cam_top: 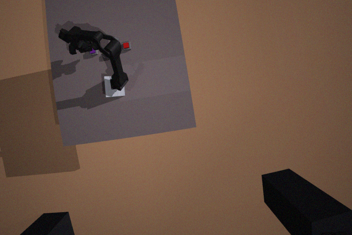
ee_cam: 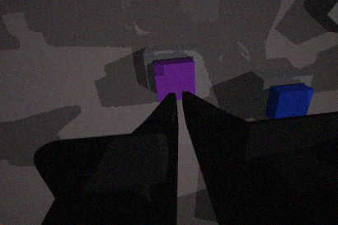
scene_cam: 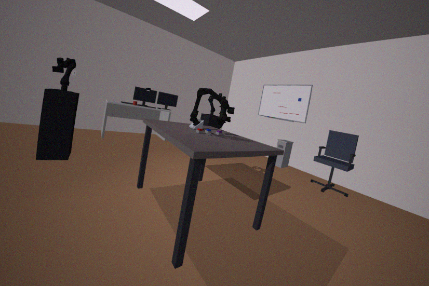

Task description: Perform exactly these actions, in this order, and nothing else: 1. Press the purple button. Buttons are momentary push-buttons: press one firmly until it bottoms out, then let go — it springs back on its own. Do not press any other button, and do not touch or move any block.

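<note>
Arm (cam_top: pixel 116 58) matte black, boxy links, rounded joints. Pale grey square base plate (cam_top: pixel 109 89). Gripper (ee_cam: pixel 180 97) black; two tapered pointed fingers.

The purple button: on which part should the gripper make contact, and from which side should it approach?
No grip is needed; it should be pushed. Contact the flat top face of the purple button, coming straight down from above. The gripper is shut on nothing, its tips forming one narrow point lined up with the cap's near edge. That probably helps to keep away from the blue button beside it.
</note>
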`<action>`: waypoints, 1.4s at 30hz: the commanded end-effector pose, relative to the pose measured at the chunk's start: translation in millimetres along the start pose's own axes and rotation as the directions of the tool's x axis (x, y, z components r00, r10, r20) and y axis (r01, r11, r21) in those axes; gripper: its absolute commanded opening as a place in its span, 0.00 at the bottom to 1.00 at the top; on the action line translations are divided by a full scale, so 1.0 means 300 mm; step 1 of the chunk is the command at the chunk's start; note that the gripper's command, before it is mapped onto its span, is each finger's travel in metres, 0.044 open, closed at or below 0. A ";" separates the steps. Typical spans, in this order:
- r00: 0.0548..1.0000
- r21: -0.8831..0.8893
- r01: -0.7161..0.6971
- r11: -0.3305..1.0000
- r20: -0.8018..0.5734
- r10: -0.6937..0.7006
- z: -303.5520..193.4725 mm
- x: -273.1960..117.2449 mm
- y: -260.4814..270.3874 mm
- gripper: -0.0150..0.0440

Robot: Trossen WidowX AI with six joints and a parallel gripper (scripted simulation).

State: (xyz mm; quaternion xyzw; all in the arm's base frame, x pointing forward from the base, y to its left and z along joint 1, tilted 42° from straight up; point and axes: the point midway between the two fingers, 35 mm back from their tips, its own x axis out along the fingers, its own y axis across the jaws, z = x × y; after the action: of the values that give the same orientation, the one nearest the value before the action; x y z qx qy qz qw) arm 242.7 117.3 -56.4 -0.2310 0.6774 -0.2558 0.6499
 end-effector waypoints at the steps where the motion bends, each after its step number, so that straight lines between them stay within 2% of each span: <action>1: 1.000 -0.004 0.004 1.000 0.001 -0.004 0.001 0.016 0.001 0.29; 19: 1.000 -0.004 0.005 1.000 0.002 -0.005 0.001 0.112 -0.001 0.29; 42: 1.000 -0.004 0.005 1.000 0.002 -0.005 0.000 0.113 -0.001 0.29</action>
State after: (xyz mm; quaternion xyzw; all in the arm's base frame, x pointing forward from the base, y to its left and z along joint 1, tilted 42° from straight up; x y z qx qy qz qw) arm 242.3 96.5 -80.4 -0.2305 0.6754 -0.2560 0.6520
